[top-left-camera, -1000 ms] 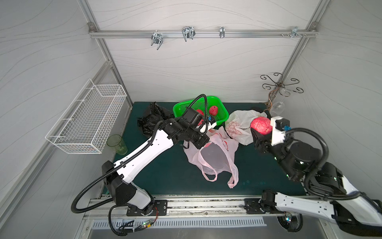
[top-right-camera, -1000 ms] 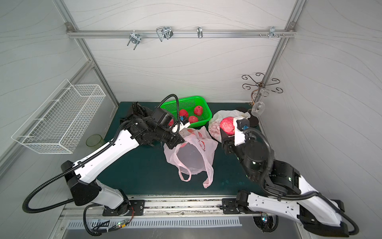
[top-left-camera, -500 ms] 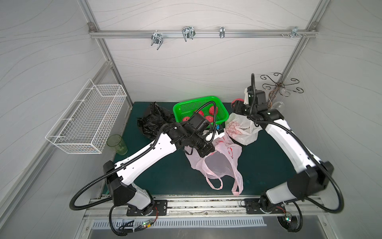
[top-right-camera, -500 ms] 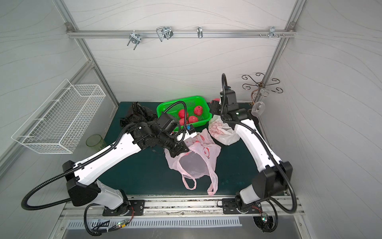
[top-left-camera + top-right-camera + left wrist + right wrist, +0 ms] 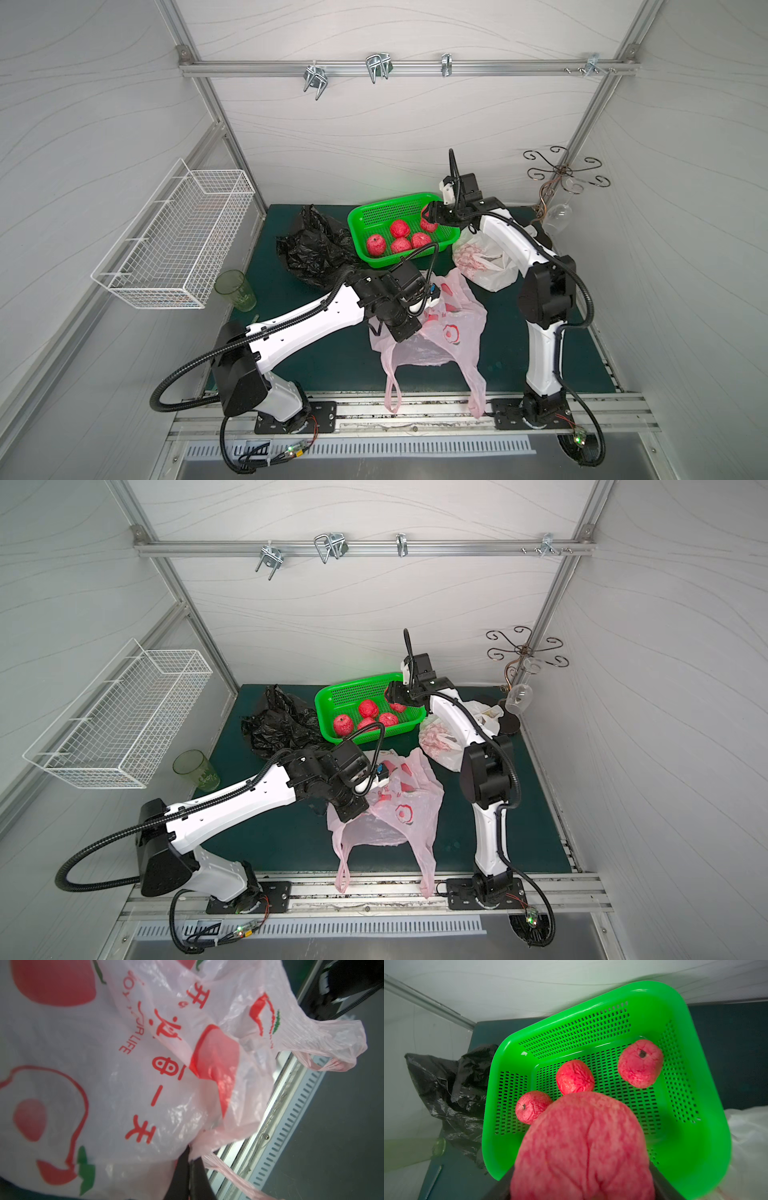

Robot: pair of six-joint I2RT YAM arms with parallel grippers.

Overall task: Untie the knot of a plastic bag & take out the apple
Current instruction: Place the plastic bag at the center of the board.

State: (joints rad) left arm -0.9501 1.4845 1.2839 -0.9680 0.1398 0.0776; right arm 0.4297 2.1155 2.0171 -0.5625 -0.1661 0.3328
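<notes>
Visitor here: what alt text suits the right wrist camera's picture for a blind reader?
A wrinkled red apple, clamped in the right gripper, fills the foreground over a green basket with three more apples in view. A crumpled black bag lies beside it.

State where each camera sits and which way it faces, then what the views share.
Top views: high at the front, looking down and back over the table; left arm and right arm show.
Left wrist: on the left arm, facing the pink bag; left gripper pinches it.
Right wrist: on the right arm, facing into the green basket; right gripper holds the apple.
Shared: right wrist and top views show the basket and the black bag.
</notes>
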